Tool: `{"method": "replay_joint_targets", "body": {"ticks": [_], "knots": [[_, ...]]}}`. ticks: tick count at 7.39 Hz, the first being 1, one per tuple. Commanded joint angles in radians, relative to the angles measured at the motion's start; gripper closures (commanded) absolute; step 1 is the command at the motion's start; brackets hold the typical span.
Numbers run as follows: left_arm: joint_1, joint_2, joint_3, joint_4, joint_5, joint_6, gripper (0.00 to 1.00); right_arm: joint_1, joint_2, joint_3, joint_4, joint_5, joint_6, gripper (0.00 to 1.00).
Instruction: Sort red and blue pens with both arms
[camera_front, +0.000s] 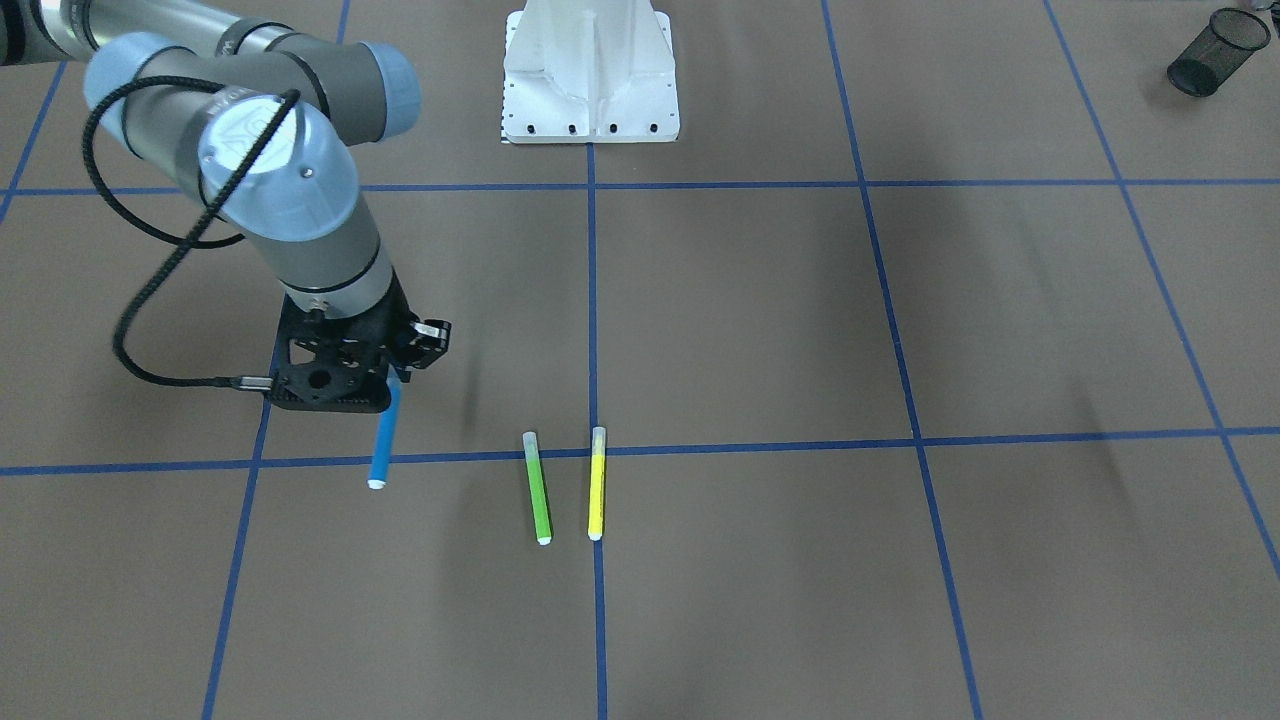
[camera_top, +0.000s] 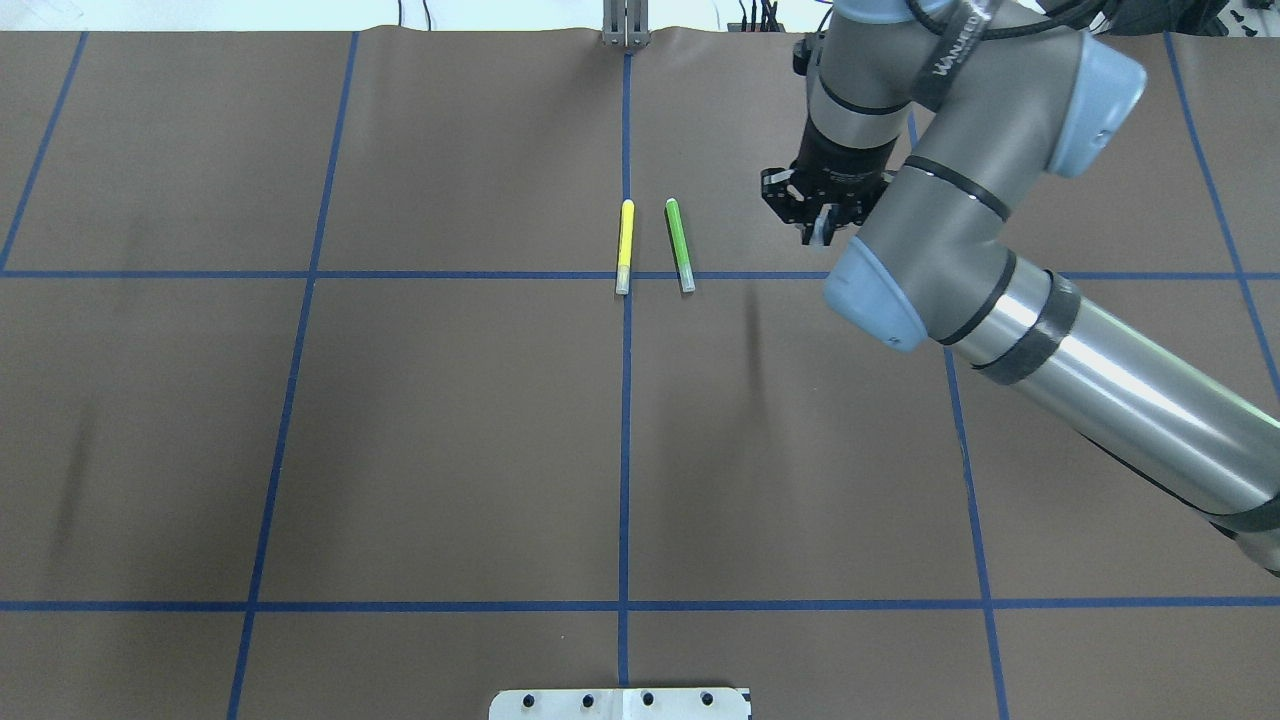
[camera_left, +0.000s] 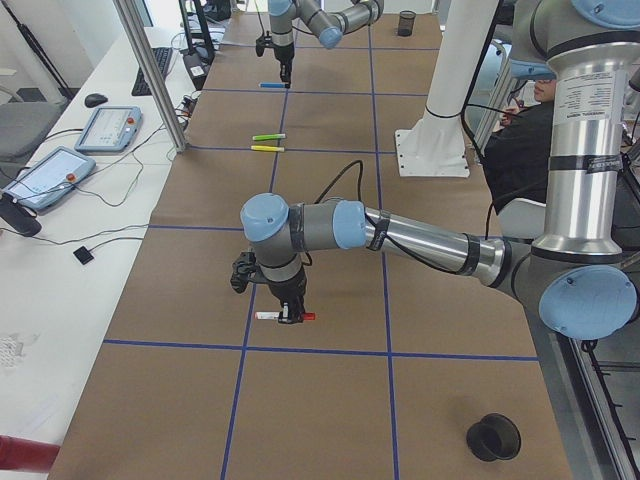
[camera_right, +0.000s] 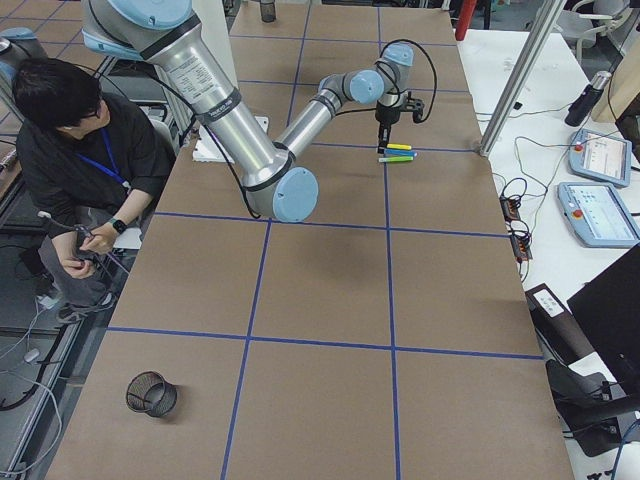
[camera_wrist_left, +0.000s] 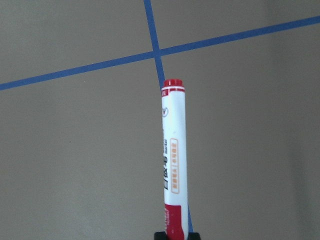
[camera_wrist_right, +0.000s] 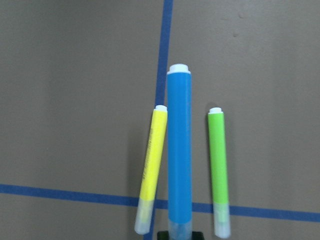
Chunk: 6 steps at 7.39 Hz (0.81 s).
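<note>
In the left wrist view my left gripper (camera_wrist_left: 176, 235) is shut on the red end of the red pen (camera_wrist_left: 174, 150). Its white barrel points away over the brown mat. The exterior left view shows this pen (camera_left: 285, 316) level and low over the table at the near arm's fingertips. My right gripper (camera_front: 395, 375) is shut on the blue pen (camera_front: 383, 440), holding it above the table. In the right wrist view the blue pen (camera_wrist_right: 179, 145) hangs over the gap between the yellow marker (camera_wrist_right: 151, 167) and the green marker (camera_wrist_right: 218, 165). The overhead view hides the blue pen under the right gripper (camera_top: 825, 215).
The green marker (camera_front: 537, 490) and yellow marker (camera_front: 596, 485) lie side by side on a blue grid line. One black mesh cup (camera_front: 1215, 52) stands upright at a far corner, and another (camera_right: 152, 393) stands near the right end. The white pedestal (camera_front: 590, 75) is bolted mid-table. A person (camera_right: 80, 150) sits beside the table.
</note>
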Motion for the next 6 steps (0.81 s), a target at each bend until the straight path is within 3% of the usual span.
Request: {"method": "replay_joint_targets", "body": {"ticks": [1,2,3,6], "knots": [[-0.033,0.000,-0.006,0.055,0.002,0.004,1.00,0.088,-0.132,0.149,-0.244,-0.005,-0.161,1.00],[-0.042,0.005,-0.008,0.054,0.002,0.007,1.00,0.143,-0.243,0.206,-0.231,0.001,-0.206,1.00],[-0.044,-0.005,-0.011,0.055,0.002,0.036,1.00,0.214,-0.302,0.213,-0.235,0.010,-0.381,1.00],[-0.086,0.027,-0.011,0.089,0.005,0.079,1.00,0.461,-0.569,0.210,-0.236,0.177,-0.721,1.00]]}}
